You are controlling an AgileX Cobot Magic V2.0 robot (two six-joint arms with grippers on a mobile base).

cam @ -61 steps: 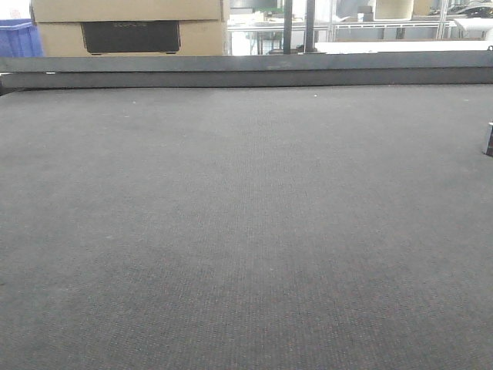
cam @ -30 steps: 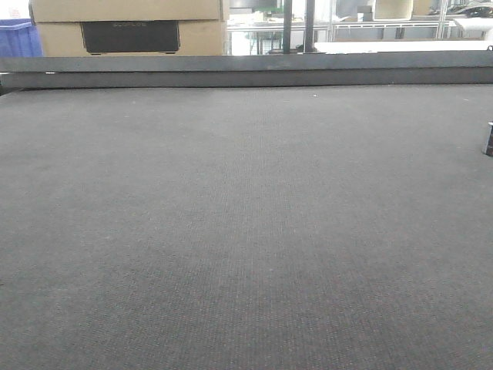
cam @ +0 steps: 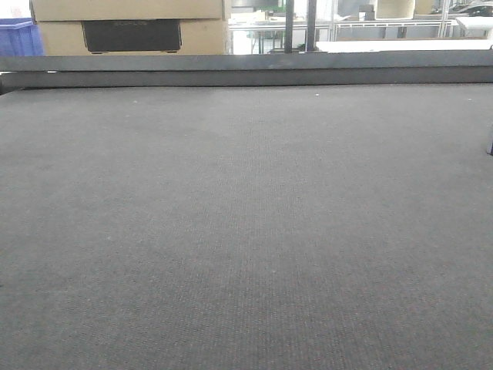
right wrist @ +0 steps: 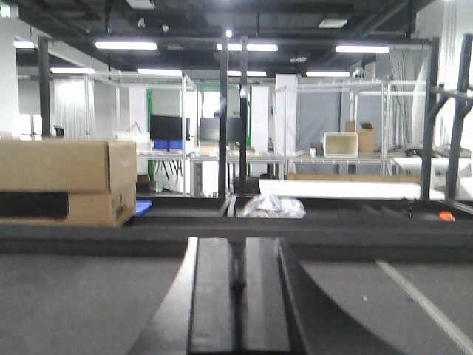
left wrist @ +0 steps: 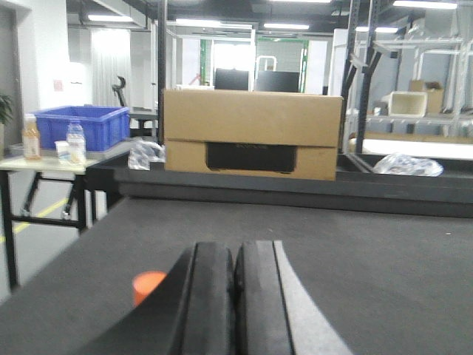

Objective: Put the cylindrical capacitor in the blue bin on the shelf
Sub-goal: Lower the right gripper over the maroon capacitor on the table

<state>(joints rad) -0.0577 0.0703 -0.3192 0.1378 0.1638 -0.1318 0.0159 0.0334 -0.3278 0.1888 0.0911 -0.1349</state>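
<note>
In the front view only a dark sliver at the right edge, the tip of my right gripper, shows over the grey felt table (cam: 246,231); most of it is cut off. My left gripper doesn't show in that view. In the left wrist view my left gripper (left wrist: 235,255) is shut and empty, low over the felt. In the right wrist view my right gripper (right wrist: 236,251) is shut and empty, also low over the felt. The steel shelf with tiers of blue bins is out of view.
A small orange cylinder (left wrist: 147,285) stands on the felt left of my left gripper. A cardboard box (left wrist: 251,133) sits beyond the table's raised far rail (cam: 246,69). A blue crate (left wrist: 81,126) rests on a side table at the left. Metal racks (left wrist: 414,81) stand far behind.
The front view has barely changed, and the tip of my right gripper is still only a sliver at the right edge. Nothing on the felt differs.
</note>
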